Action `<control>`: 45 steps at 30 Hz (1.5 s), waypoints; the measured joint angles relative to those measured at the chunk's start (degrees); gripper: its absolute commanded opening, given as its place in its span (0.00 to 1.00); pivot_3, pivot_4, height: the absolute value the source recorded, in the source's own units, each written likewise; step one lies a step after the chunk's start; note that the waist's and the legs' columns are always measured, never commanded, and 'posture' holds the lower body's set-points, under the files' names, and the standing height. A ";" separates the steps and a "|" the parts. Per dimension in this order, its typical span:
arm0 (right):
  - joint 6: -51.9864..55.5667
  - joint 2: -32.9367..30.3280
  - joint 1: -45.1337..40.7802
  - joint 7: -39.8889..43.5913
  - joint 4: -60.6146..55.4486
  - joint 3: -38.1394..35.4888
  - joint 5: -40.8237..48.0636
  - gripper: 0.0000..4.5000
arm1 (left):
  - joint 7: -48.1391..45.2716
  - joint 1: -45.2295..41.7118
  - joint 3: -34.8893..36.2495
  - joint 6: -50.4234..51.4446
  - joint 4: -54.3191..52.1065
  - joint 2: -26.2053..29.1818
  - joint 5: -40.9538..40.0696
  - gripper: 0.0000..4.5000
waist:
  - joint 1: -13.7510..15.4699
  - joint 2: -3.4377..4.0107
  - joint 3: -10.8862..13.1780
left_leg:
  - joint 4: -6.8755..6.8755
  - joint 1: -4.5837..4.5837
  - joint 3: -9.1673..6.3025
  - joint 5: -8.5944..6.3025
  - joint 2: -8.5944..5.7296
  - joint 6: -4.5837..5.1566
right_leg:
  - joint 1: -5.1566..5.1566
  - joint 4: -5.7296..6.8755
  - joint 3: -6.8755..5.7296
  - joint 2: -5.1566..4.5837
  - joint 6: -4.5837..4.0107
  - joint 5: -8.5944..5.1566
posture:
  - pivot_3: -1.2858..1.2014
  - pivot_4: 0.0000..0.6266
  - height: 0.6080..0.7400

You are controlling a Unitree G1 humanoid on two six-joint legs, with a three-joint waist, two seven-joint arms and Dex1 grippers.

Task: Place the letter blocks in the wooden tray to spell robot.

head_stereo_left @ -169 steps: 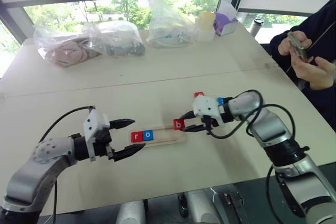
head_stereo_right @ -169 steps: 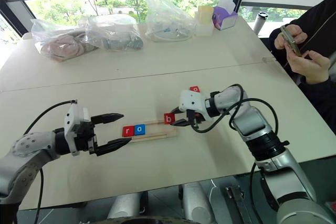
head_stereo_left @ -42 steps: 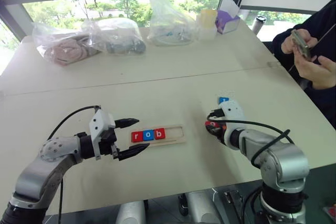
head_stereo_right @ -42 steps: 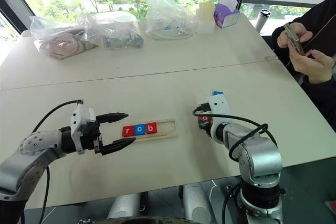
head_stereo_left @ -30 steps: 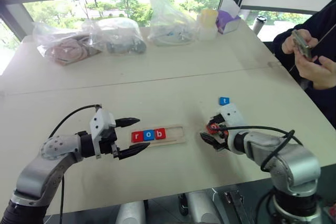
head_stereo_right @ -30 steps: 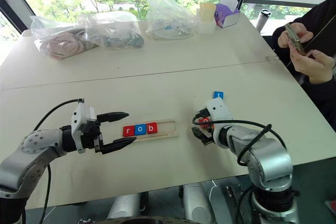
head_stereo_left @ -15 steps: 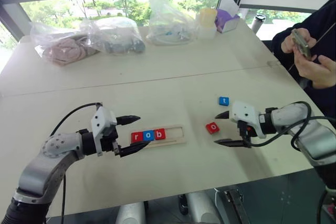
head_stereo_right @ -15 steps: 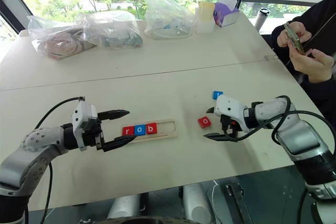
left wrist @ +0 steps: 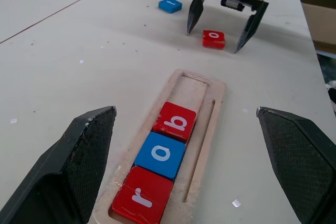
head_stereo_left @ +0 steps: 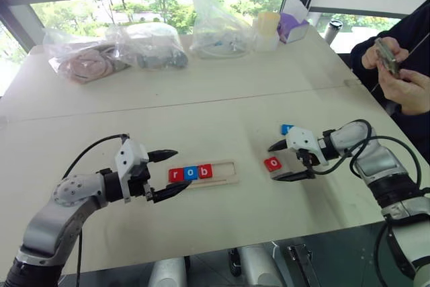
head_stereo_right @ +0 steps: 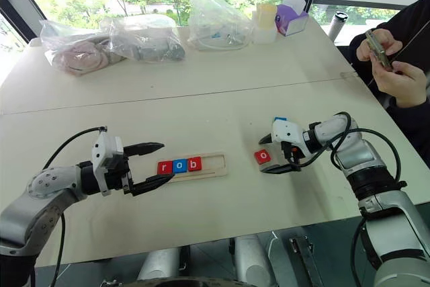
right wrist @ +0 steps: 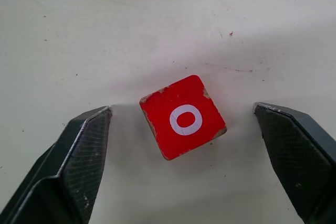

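The wooden tray [head_stereo_left: 226, 171] lies in the middle of the table with three letter blocks in its left part: red r [head_stereo_left: 176, 175], blue o [head_stereo_left: 190, 173], red b [head_stereo_left: 205, 171]. Its right part is bare. A red o block [head_stereo_left: 272, 163] lies flat on the table to the right of the tray, and a blue t block [head_stereo_left: 287, 128] lies behind it. My right gripper [right wrist: 181, 107] is open, low over the table, one finger on each side of the red o block [right wrist: 184, 117] without touching it. My left gripper [head_stereo_left: 184, 169] hovers open at the tray's left end, holding nothing.
Clear plastic bags [head_stereo_left: 141, 48] with items, a yellow cup [head_stereo_left: 265, 26] and a purple box [head_stereo_left: 290, 28] stand along the far side by the window. A person holding a phone [head_stereo_left: 384, 57] sits at the table's right edge. The table's front edge is close to both arms.
My right arm has swung out and turned, so its gripper now points left with its fingers astride the red o block, set wider than before. The left gripper has stayed still.
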 measured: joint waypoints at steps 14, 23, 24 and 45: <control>10.91 4.49 0.97 -4.15 -14.24 -0.39 0.73 0.25 | -0.02 -0.37 0.03 0.00 0.01 0.36 0.00 1.00 | -0.10 0.02 0.00 | 0.00 0.05 -0.01 0.01 0.02 -0.01 | -0.02 0.14 0.02 0.04 -0.06 0.05 | 0.52 0.24 1.00; 21.87 9.57 1.95 -10.60 -24.15 2.73 0.41 0.25 | -0.64 -0.39 0.02 0.00 0.01 0.73 -0.02 1.00 | 0.14 0.01 0.00 | 0.04 0.03 0.00 0.01 0.00 -0.02 | -0.01 0.13 0.02 0.00 -0.07 0.05 | 0.52 0.24 1.00; 22.20 9.87 1.96 -10.81 -24.22 3.19 0.26 0.25 | -0.72 -0.37 0.02 0.00 0.00 0.78 -0.02 1.00 | 0.12 0.01 0.00 | 0.04 0.03 0.00 0.02 0.00 -0.02 | -0.02 0.13 0.02 0.00 -0.07 0.05 | 0.52 0.24 1.00; 20.09 14.48 0.63 -13.41 -22.45 8.82 -4.07 0.25 | -0.92 1.68 -0.01 -0.03 -2.22 0.81 -0.01 1.00 | -0.10 0.02 0.00 | 0.03 0.03 0.00 0.01 0.01 -0.02 | -0.02 0.13 0.02 0.02 -0.12 0.08 | 0.52 0.24 1.00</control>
